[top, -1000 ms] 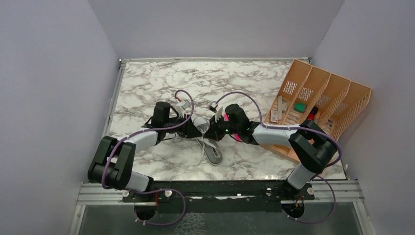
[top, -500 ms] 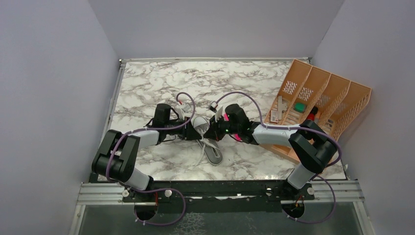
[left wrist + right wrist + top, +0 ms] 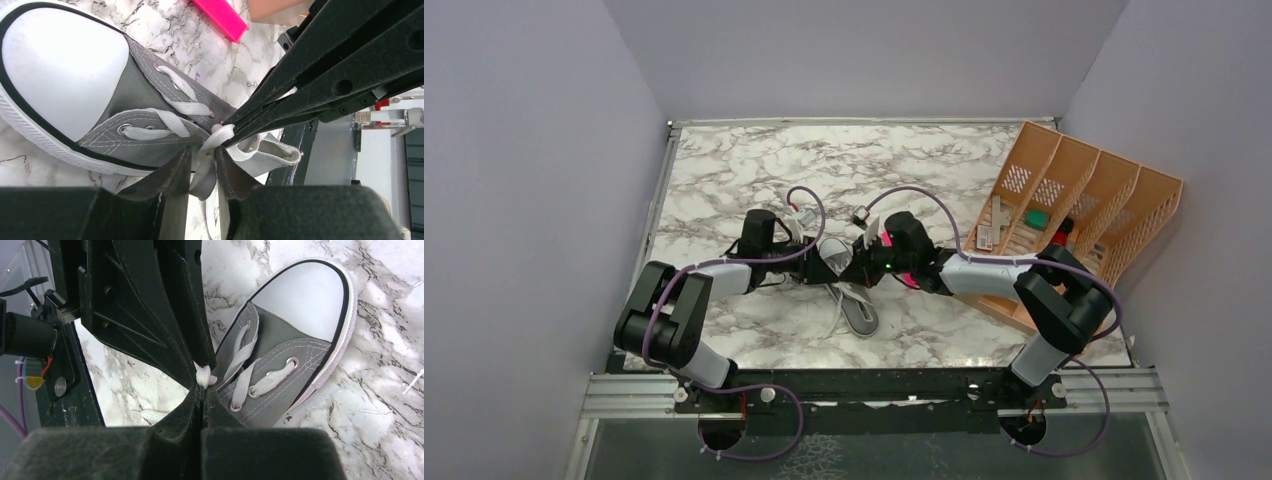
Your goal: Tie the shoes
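The grey sneaker (image 3: 856,305) lies mid-table with its white toe cap away from the arms' bases. It also shows in the left wrist view (image 3: 125,100) and the right wrist view (image 3: 290,340). Both grippers meet over the laces at the throat. My left gripper (image 3: 822,268) (image 3: 204,150) is nearly closed, with a white lace loop (image 3: 206,162) between its tips. My right gripper (image 3: 856,270) (image 3: 202,390) is shut tight on a white lace (image 3: 203,376), whose end sticks out past the tips. Loose lace ends trail on the marble beside the shoe.
A pink bar (image 3: 220,15) lies on the marble just right of the shoe, under the right arm (image 3: 910,281). An orange slotted file organizer (image 3: 1074,210) holding small items stands at the right edge. Grey walls enclose the table on three sides.
My left arm's elbow has swung right and forward while its gripper stayed at the shoe. The right arm and the shoe have not visibly moved.
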You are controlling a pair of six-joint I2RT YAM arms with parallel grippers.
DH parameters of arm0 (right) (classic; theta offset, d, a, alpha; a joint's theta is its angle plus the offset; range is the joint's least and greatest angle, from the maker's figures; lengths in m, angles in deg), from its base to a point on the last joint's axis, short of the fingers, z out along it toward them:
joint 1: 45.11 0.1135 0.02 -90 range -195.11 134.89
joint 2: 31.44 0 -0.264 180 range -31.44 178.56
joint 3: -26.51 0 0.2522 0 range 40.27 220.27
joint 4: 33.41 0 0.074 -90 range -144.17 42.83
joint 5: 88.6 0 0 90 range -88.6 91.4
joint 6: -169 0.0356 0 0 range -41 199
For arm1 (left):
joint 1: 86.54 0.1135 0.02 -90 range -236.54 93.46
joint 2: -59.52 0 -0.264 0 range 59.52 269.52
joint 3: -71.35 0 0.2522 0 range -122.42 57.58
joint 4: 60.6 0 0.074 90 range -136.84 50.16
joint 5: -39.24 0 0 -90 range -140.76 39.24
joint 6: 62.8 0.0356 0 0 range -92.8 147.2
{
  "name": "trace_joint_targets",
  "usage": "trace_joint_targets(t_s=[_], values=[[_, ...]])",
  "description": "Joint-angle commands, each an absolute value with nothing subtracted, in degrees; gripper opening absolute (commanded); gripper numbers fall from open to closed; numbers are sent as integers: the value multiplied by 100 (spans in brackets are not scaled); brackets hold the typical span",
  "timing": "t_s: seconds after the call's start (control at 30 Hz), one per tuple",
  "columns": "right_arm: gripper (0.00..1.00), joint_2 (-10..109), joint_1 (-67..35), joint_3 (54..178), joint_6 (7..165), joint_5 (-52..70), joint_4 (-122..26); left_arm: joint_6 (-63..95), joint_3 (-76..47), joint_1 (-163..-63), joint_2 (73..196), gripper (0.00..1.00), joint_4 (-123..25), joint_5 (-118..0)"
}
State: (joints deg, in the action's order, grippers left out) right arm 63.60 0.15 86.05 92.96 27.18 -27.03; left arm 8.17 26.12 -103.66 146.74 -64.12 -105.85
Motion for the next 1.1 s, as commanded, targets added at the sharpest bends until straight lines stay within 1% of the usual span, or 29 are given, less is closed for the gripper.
trace_joint_targets(t_s=[0.0, 0.07, 0.23, 0.33, 0.37, 0.4, 0.5, 0.57, 0.63, 0.73, 0.8, 0.9, 1.07], values=[[0, 6308, -18, 8629, 9324, 2855, -2435, 880, 2455, -10449, 14698, 24, -6625, -10652], [0, 6304, -12, 8633, 9324, 2855, -2432, 871, 2413, -10504, 14697, 21, -6627, -10596], [0, 6298, -19, 8657, 9324, 2895, -2442, 761, 2334, -10671, 14688, 8, -6626, -10277], [0, 6263, -14, 8683, 9362, 2906, -2538, 702, 2343, -10881, 14437, 5, -6572, -9723], [1, 6241, -12, 8690, 9428, 2875, -2601, 748, 2345, -11003, 14275, 2, -6404, -9440], [6, 6198, -11, 8721, 9523, 2861, -2680, 849, 2359, -11144, 14095, 0, -6258, -9055], [23, 6048, -113, 8932, 9809, 3075, -3247, 1024, 2658, -11682, 13469, 0, -6180, -7944], [33, 5951, -242, 9043, 10031, 3245, -3579, 936, 2909, -11887, 13151, 0, -6268, -7484], [41, 5803, -417, 9000, 10306, 3347, -3736, 892, 3075, -12063, 12915, 0, -6275, -7087], [49, 5738, -800, 8727, 10864, 3680, -3397, 837, 3251, -12170, 12678, 0, -6270, -6847], [51, 5932, -983, 8720, 11019, 4036, -3174, 825, 3325, -12199, 12627, 0, -6296, -6843], [51, 6309, -1089, 9012, 11047, 4460, -3252, 845, 3344, -12239, 12654, 0, -6320, -6831], [46, 6496, -1084, 9084, 11085, 4876, -3150, 798, 3281, -12257, 12654, 0, -6309, -6635]])
